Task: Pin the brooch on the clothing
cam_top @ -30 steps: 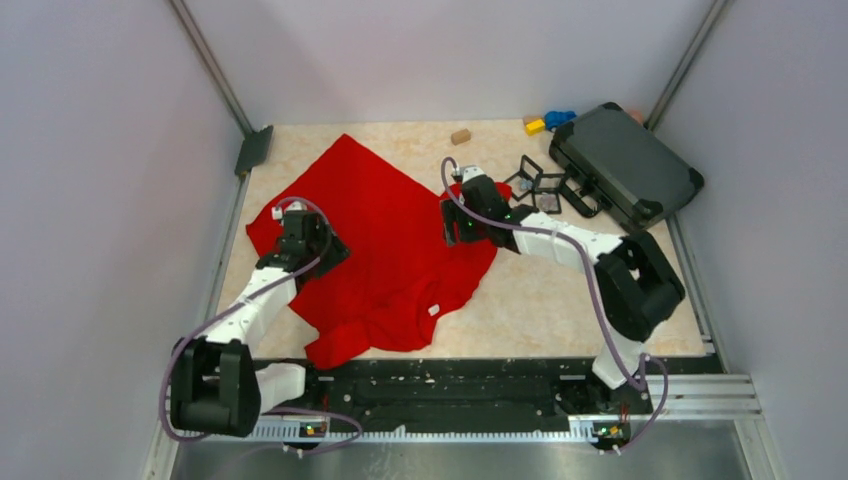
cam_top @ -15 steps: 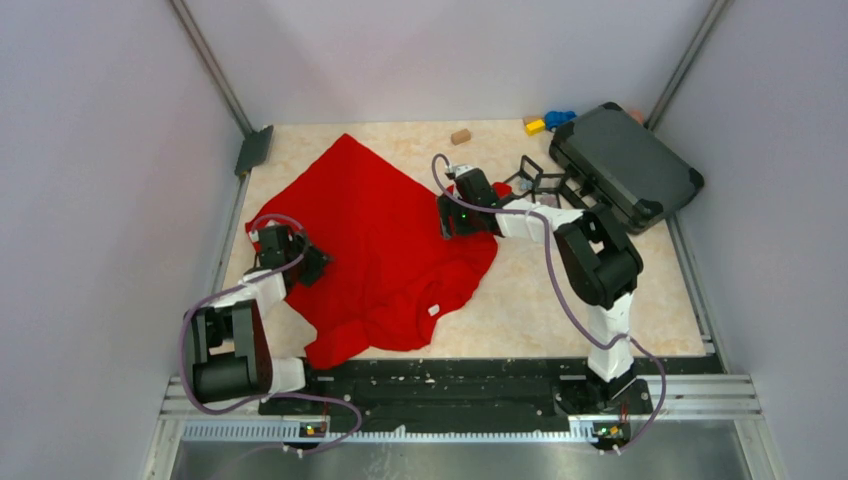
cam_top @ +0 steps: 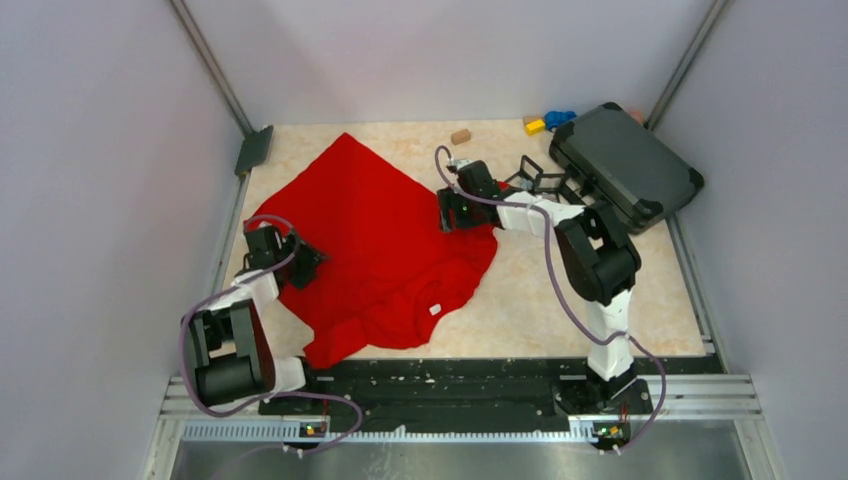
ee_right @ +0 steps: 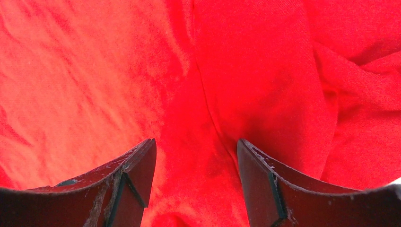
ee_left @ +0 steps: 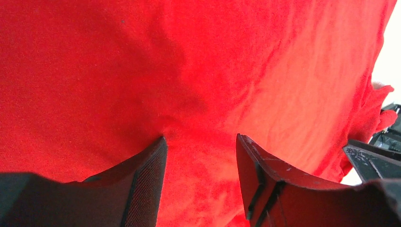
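The clothing (cam_top: 385,235), a large red garment with a small white tag (cam_top: 434,309), lies spread over the middle of the table. My left gripper (cam_top: 300,262) rests at its left edge. In the left wrist view the gripper (ee_left: 201,139) is open, its tips on the cloth (ee_left: 236,71), which puckers at the left fingertip (ee_left: 158,151). My right gripper (cam_top: 448,212) sits at the garment's right edge. Seen from the right wrist it (ee_right: 196,142) is open over a fold (ee_right: 255,71) of the red fabric. The brooch is hidden or out of view.
A dark grey case (cam_top: 625,165) lies at the back right, with black wire frames (cam_top: 540,185) beside it. A yellow block (cam_top: 535,126), a blue object (cam_top: 560,118) and a small brown block (cam_top: 460,136) lie along the far edge. A dark plate (cam_top: 254,150) leans at the back left.
The left gripper has slid left toward the garment's left edge, its arm folded back. The right gripper has shifted slightly farther back along the right edge, its arm folded up behind it.
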Robot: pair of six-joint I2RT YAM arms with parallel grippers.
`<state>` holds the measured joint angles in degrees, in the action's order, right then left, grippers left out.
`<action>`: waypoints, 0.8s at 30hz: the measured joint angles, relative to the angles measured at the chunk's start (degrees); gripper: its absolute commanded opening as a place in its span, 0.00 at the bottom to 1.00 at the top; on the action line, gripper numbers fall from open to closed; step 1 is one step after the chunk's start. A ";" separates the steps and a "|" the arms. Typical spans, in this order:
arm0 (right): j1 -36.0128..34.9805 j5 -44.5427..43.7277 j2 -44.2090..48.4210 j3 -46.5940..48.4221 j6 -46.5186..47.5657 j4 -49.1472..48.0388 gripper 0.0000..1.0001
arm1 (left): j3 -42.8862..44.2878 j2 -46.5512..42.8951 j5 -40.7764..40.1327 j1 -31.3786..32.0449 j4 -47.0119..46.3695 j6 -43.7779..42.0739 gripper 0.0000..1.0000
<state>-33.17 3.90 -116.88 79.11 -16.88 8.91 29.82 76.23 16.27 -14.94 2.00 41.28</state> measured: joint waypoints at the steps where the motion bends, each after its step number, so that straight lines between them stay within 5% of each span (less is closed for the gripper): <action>1: 0.02 0.50 0.00 0.63 0.22 1.16 0.66 | 0.66 -0.09 0.42 0.04 1.29 -0.68 0.63; 9: 0.02 -0.07 4.07 6.21 3.54 8.81 0.68 | 16.22 -6.73 2.91 3.65 17.49 -7.15 0.72; 14: 0.09 -8.96 10.45 7.67 7.78 12.55 0.66 | 29.31 -11.80 4.09 6.56 24.83 -13.27 0.72; 19: 1.60 -17.79 11.45 9.60 11.19 15.04 0.58 | 32.00 -17.18 0.59 8.04 29.90 -19.26 0.71; 24: 4.46 -25.68 8.15 13.25 14.53 18.08 0.52 | 24.02 -24.44 -6.14 9.86 27.56 -24.35 0.71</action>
<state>-28.71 -21.78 -108.73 92.36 -2.35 26.98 53.84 51.79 10.13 -5.08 29.56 16.93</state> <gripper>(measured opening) 0.549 0.709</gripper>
